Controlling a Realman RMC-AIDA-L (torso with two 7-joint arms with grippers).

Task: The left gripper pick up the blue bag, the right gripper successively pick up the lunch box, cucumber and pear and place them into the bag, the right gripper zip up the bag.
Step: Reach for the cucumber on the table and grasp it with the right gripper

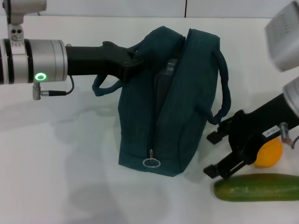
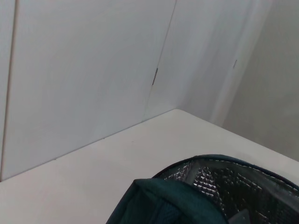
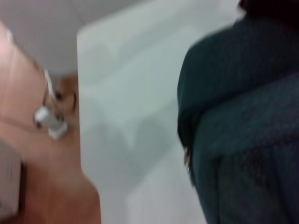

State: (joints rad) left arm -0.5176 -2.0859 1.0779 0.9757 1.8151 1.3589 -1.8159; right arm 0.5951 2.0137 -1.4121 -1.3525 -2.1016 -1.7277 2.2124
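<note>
White tabletop [image 1: 70, 177] spreads beneath both my arms, pale wall panels behind. From the left, my left gripper [image 1: 133, 63] is clamped on the near rim of the blue bag [image 1: 187, 116], holding its mouth up; the zipper lies open down to its ring pull [image 1: 151, 162], and my left wrist camera looks into the silver lining [image 2: 233, 182]. Right of the bag, my right gripper [image 1: 216, 154] hangs low with fingers apart and empty, just beside the bag's side. Behind it sits the pear [image 1: 268, 154]; the cucumber [image 1: 257, 187] lies just under its fingertips. I judge the risk to be my right fingers snagging the nearby loop handle [image 1: 224, 93], or nudging the cucumber into a roll.
</note>
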